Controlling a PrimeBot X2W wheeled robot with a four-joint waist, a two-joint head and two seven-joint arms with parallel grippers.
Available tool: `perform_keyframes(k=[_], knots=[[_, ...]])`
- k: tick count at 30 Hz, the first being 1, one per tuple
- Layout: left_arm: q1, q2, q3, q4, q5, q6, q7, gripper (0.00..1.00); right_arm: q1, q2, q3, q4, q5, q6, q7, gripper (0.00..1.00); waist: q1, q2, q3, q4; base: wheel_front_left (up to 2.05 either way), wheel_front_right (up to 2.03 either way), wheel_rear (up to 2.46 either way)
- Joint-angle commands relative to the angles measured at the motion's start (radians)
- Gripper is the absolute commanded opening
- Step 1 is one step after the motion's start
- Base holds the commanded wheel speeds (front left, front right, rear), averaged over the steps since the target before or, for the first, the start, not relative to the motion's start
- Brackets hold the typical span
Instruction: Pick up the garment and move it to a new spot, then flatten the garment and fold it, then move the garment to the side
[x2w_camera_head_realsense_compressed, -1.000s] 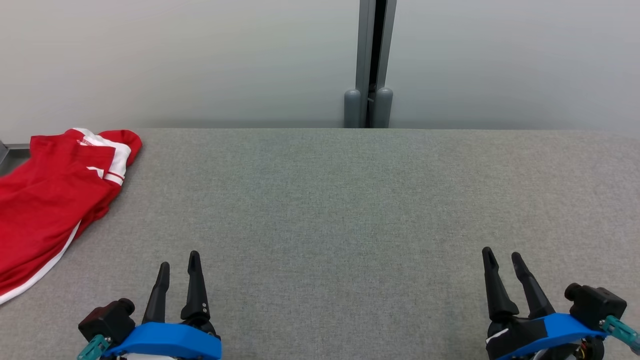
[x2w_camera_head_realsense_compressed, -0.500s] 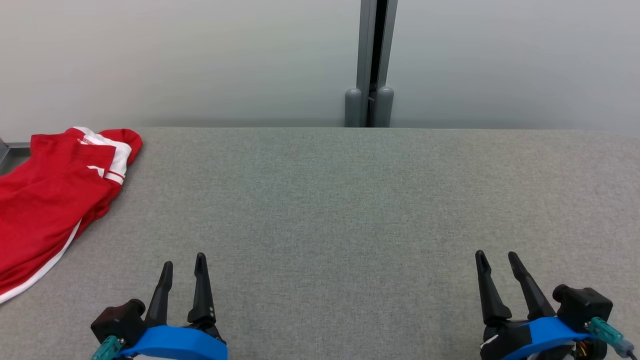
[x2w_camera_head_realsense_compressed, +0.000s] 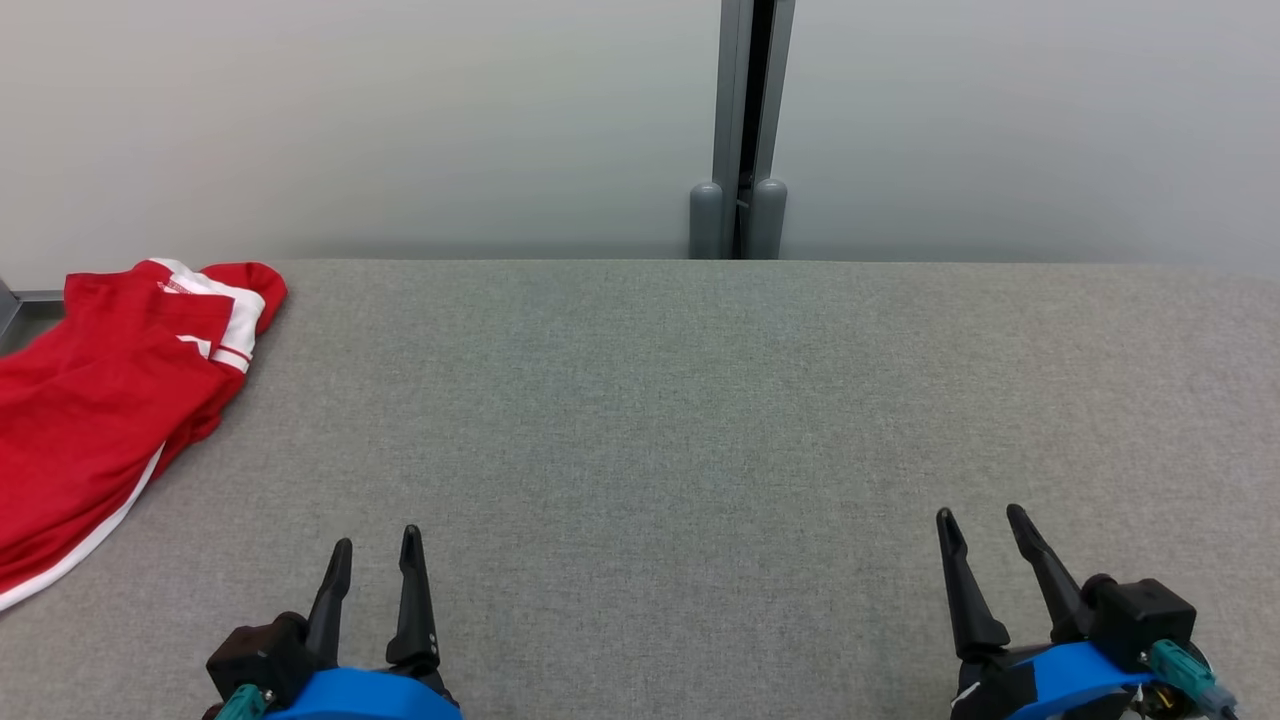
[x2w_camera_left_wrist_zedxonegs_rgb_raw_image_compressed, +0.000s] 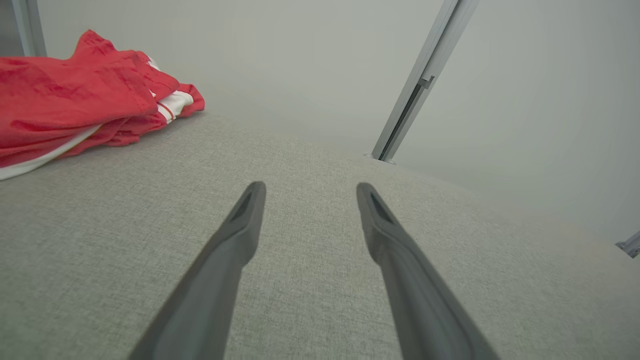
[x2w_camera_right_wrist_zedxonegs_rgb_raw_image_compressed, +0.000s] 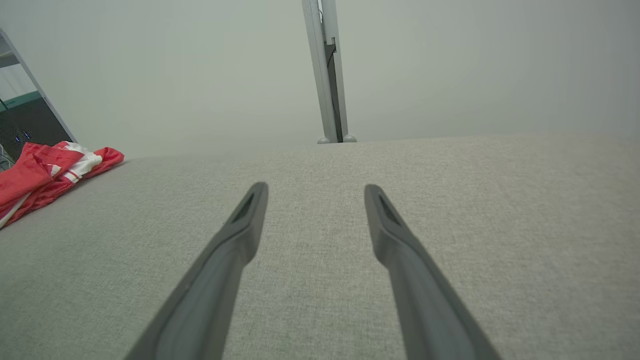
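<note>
The garment (x2w_camera_head_realsense_compressed: 95, 410) is red with white stripes and lies in a folded heap at the far left of the grey table, running off the head view's left edge. It also appears at the upper left of the left wrist view as the garment (x2w_camera_left_wrist_zedxonegs_rgb_raw_image_compressed: 70, 107) and at the left edge of the right wrist view as the garment (x2w_camera_right_wrist_zedxonegs_rgb_raw_image_compressed: 45, 170). My left gripper (x2w_camera_head_realsense_compressed: 377, 538) stands open near the front edge, right of the garment and apart from it. My right gripper (x2w_camera_head_realsense_compressed: 981, 517) is open at the lower right, far from the cloth. Nothing is between either pair of fingers.
The grey fabric-covered table (x2w_camera_head_realsense_compressed: 660, 400) spans the view. Behind it rises a pale wall with a vertical grey post (x2w_camera_head_realsense_compressed: 740, 130) at its middle. A metal frame edge (x2w_camera_head_realsense_compressed: 18, 300) shows at the far left behind the garment.
Both grippers have drawn back toward the bottom edge, the left drifting slightly right and the right slightly left. The garment has stayed where it was.
</note>
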Motion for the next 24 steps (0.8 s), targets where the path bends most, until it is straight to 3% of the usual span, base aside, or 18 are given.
perform_keyframes(k=[1,24], knots=[[0.005,0.003,-0.002,0.002,0.016,0.006,-0.008,1.0,0.011,-0.007,0.003,0.0,-0.021,0.002,-0.009,1.0,0.0,0.0,0.0,0.0,0.0,0.0,0.0],[-0.003,0.004,-0.014,0.048,0.116,0.014,-0.044,1.0,0.014,-0.008,0.01,0.03,-0.15,0.002,-0.044,1.0,0.0,0.0,0.001,0.002,0.0,0.0,0.0]])
